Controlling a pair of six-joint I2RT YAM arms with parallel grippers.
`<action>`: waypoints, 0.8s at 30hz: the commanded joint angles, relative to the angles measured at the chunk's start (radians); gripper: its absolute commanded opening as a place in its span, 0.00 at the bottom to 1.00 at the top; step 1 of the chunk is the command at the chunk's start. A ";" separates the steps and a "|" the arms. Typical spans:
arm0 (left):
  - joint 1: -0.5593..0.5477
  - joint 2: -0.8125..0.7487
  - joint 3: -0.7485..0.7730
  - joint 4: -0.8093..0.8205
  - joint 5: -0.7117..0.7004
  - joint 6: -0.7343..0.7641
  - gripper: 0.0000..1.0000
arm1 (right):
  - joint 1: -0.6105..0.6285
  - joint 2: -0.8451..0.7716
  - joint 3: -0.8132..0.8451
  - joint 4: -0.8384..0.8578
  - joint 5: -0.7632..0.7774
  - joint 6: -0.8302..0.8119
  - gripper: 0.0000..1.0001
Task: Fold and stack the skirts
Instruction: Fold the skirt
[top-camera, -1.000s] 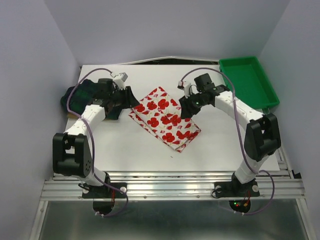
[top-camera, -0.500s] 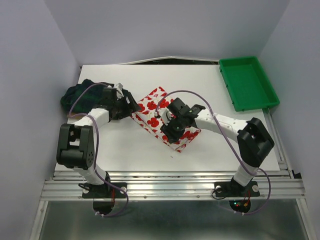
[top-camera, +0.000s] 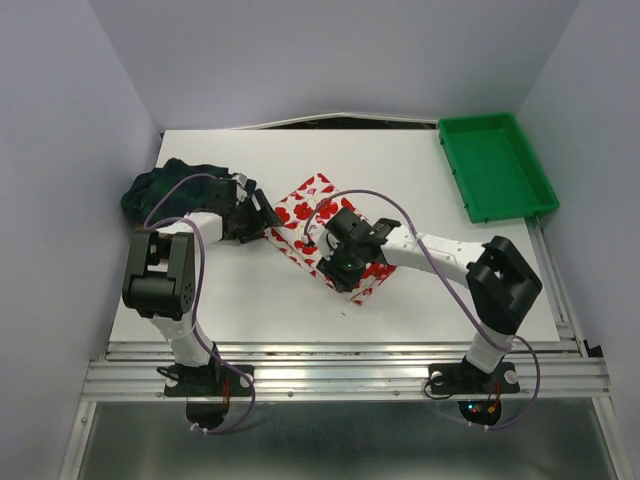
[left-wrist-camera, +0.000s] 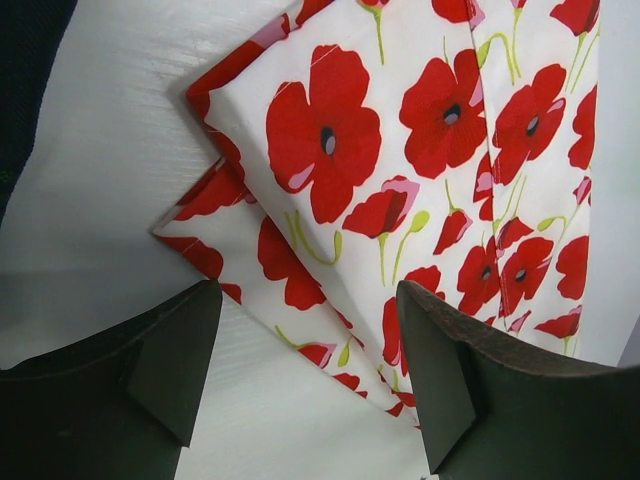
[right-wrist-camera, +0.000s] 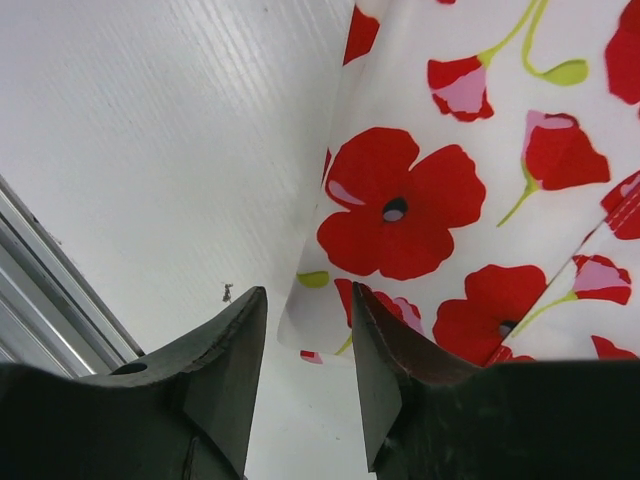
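The poppy skirt (top-camera: 318, 228) lies mid-surface (top-camera: 250, 300), its long axis running far-left to near-right, with open room nearside. The left pincer (left-wrist-camera: 305, 310) and right pincer (right-wrist-camera: 308, 300) are both spread.

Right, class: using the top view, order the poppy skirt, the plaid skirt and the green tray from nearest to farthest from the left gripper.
Measured from the left gripper:
1. Poppy skirt: right beside the fingertips, just to their right.
2. Plaid skirt: bunched at the far left, behind the arm.
3. Green tray: far right, at the back corner.
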 joint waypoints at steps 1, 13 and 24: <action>0.007 -0.008 0.045 0.025 0.010 -0.007 0.82 | 0.025 0.013 -0.020 0.020 0.029 0.002 0.45; 0.007 -0.009 0.050 0.048 0.051 -0.013 0.83 | 0.045 0.022 -0.043 0.029 0.083 -0.013 0.40; -0.007 -0.036 0.022 0.072 0.048 -0.023 0.83 | 0.054 0.025 -0.050 0.030 0.103 -0.025 0.28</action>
